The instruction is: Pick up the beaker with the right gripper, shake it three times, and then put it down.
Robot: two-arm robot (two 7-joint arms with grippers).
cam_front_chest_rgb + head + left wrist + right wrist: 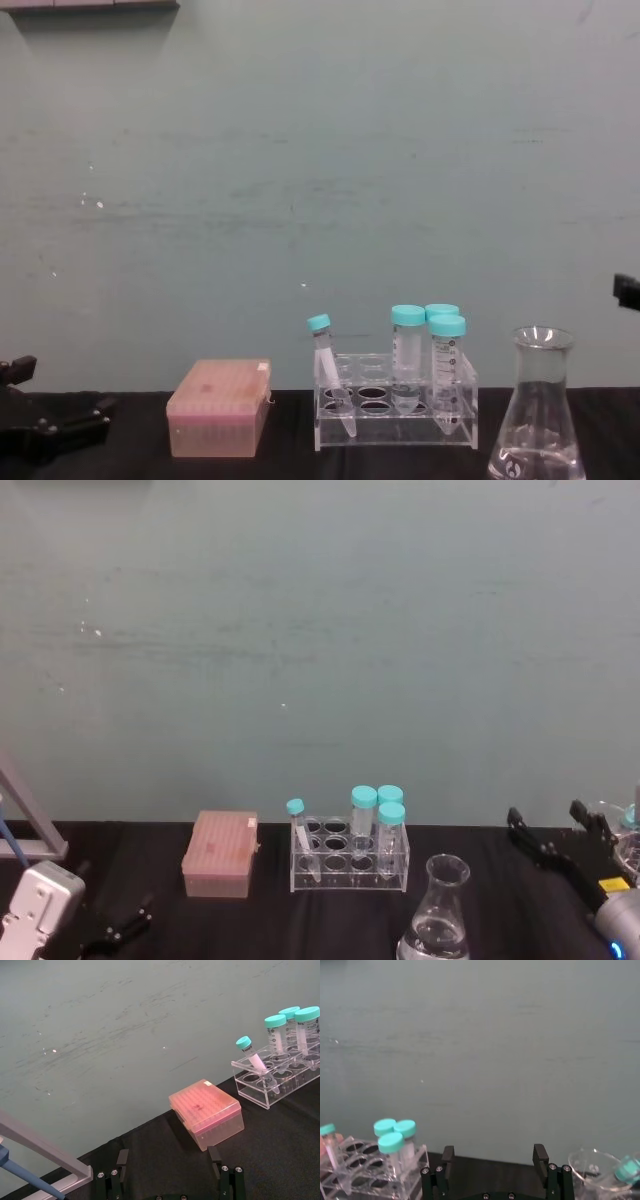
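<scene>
Teal, pink and clear glass on a black counter

The beaker is clear glass; white printed marks show low on it in the chest view. The tube rack is clear plastic, holding see-through tubes with teal caps. The box is translucent pink. The wall behind is dull grey-green with pale scuffs. The right gripper has black fingers and a yellow label; the left gripper is black beside a white housing.

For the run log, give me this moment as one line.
beaker: on table, untouched | right gripper: open, beside it | left gripper: open, parked
</scene>
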